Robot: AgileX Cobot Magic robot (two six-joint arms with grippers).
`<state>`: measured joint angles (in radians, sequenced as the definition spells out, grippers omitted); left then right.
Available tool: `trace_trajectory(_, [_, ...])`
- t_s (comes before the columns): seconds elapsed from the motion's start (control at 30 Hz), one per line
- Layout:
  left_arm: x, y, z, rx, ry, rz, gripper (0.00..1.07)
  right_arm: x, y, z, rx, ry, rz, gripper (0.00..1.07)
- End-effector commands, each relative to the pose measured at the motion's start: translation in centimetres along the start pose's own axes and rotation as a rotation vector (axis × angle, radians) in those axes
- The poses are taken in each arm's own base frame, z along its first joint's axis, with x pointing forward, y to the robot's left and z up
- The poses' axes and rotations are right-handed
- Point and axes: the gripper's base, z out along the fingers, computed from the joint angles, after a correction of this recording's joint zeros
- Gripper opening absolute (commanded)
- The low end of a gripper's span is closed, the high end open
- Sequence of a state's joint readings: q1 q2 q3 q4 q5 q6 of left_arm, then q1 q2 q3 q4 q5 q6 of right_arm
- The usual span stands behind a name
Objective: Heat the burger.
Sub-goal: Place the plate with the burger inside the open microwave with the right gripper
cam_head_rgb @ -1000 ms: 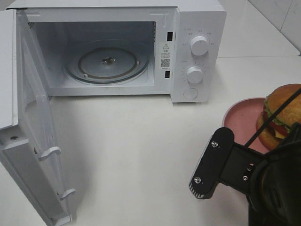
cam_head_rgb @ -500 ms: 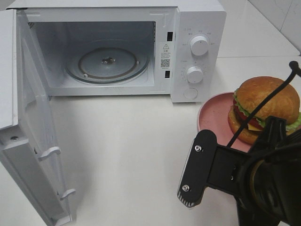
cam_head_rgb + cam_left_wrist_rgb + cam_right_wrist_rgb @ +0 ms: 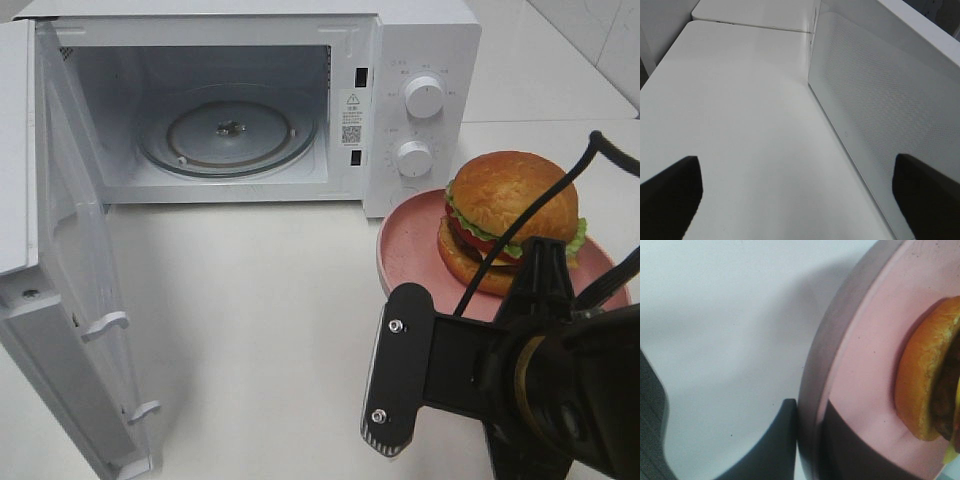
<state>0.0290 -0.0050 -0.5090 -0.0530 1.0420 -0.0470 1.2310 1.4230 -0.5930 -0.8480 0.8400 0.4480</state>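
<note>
Looking down, I see a smooth white tabletop (image 3: 270,300) below white wall tiles (image 3: 600,40), carrying a boxy white microwave oven (image 3: 420,40), its door (image 3: 60,250) swung open. Near its control side, a round pink plate (image 3: 410,250) bears the golden-bunned layered burger (image 3: 512,205). My right gripper (image 3: 812,440) pinches the plate's rim; my left gripper (image 3: 800,192) gapes wide, empty.

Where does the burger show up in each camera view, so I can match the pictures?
Exterior high: burger on the right, on the pink plate, in front of the microwave.
Left wrist: not in it; only tabletop and the open microwave door.
Right wrist: burger partly cut off at the frame edge, on the pink plate whose rim the right claw pinches.
Shared landmark: the pink plate, in both burger views.
</note>
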Motion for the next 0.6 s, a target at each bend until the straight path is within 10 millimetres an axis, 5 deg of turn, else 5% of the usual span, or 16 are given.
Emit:
trace_trajectory(0.03, [0.15,-0.01,-0.18,0.005,-0.023,0.002,0.98,-0.18,-0.69,-0.10,0.079,-0.018,-0.102,0.02])
trace_trajectory(0.6, [0.15,-0.01,-0.18,0.005,-0.023,0.002,0.98,-1.13,-0.48,-0.15,0.079,-0.114,-0.377,0.00])
